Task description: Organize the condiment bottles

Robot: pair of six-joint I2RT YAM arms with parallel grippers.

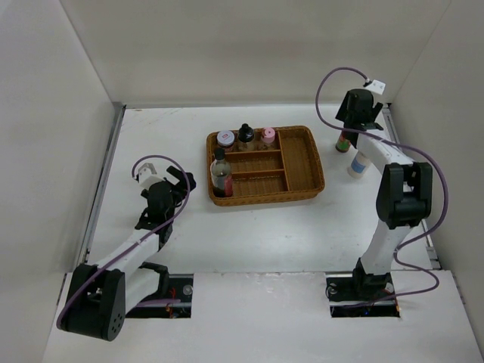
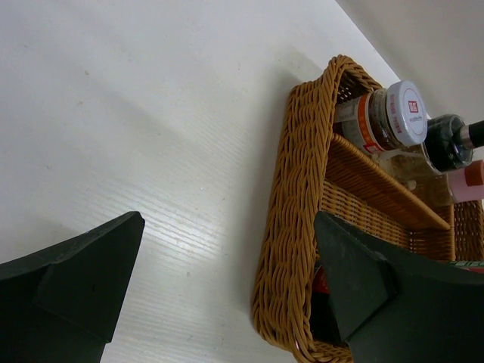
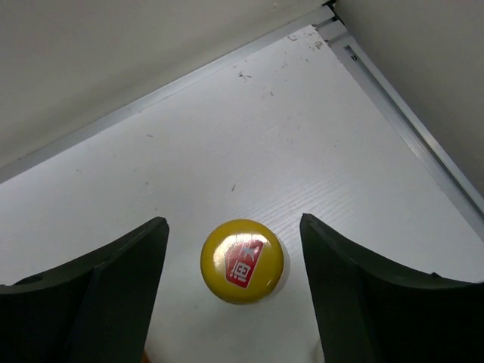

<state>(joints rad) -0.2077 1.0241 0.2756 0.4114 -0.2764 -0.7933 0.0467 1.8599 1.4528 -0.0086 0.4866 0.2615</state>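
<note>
The right end effector (image 3: 233, 224) hangs with its jaws wide apart, one finger on either side of the yellow-capped dark sauce bottle (image 3: 242, 261) and touching neither side – nothing is held. That bottle (image 1: 344, 141) stands upright on the white surface (image 1: 249, 242), well off the right end of the wicker divided tray (image 1: 318, 181). The white-blue cylinder (image 1: 358, 165) stands just nearer the arm bases, also right of the tray and partly hidden by the right arm.

The left end effector (image 2: 227, 219) is also spread wide and empty, low over the surface just off the tray's left end, its right finger (image 2: 355, 272) in front of the woven wall (image 2: 295, 189).

Four bottles are in the tray. The white-lidded jar (image 1: 225, 139), black-capped bottle (image 1: 246, 136) and pink-capped bottle (image 1: 268, 137) stand in a row along the tray's far left strip. The tall clear dark-filled bottle (image 1: 220, 172) stands at the tray's left end, nearer than that row – which strip it occupies cannot be told.
</note>
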